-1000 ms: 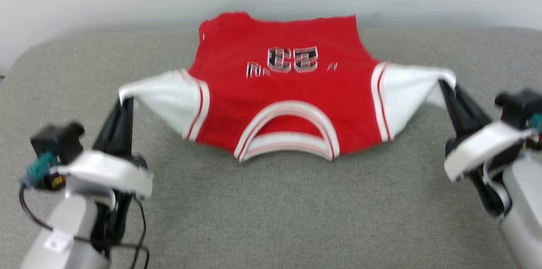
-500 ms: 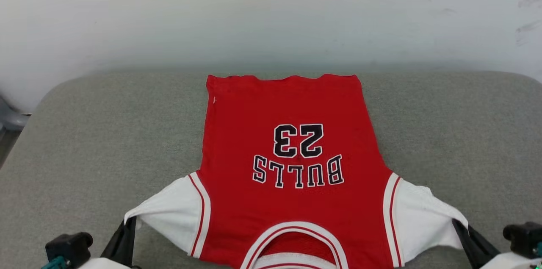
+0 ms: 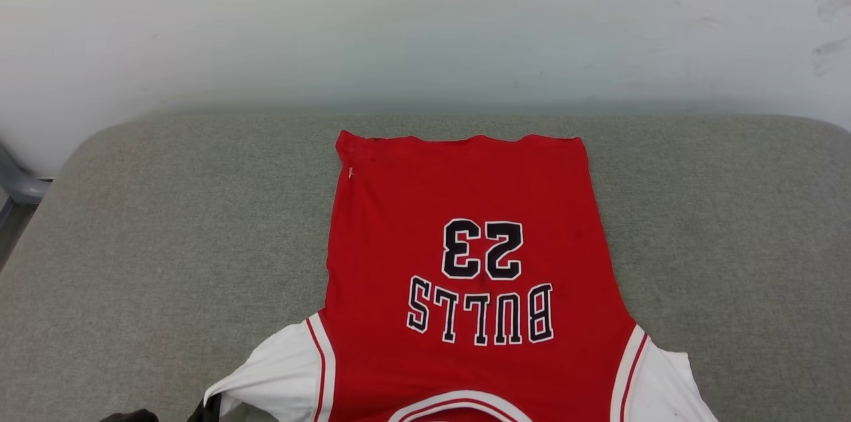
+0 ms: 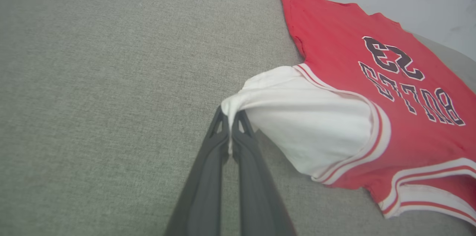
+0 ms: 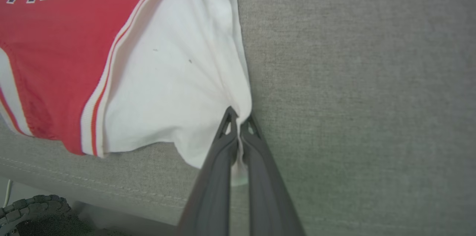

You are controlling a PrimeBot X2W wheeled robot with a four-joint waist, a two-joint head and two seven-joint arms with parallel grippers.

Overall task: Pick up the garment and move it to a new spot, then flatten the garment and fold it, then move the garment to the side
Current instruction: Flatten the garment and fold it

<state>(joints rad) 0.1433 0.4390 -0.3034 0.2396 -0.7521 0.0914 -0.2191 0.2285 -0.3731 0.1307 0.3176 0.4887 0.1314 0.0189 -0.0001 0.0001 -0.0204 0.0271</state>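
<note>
On the grey cushion [image 3: 166, 222] our shirt [image 3: 465, 209] lies face up, collar nearest. Our left gripper [image 4: 231, 117] and right gripper [image 5: 239, 126] each pinch a white sleeve tip [image 4: 238, 103]; we should pull outward evenly, low, smoothing wrinkles.

Red garment [image 3: 465, 209] spread flat; lettering up; sleeves white
</note>
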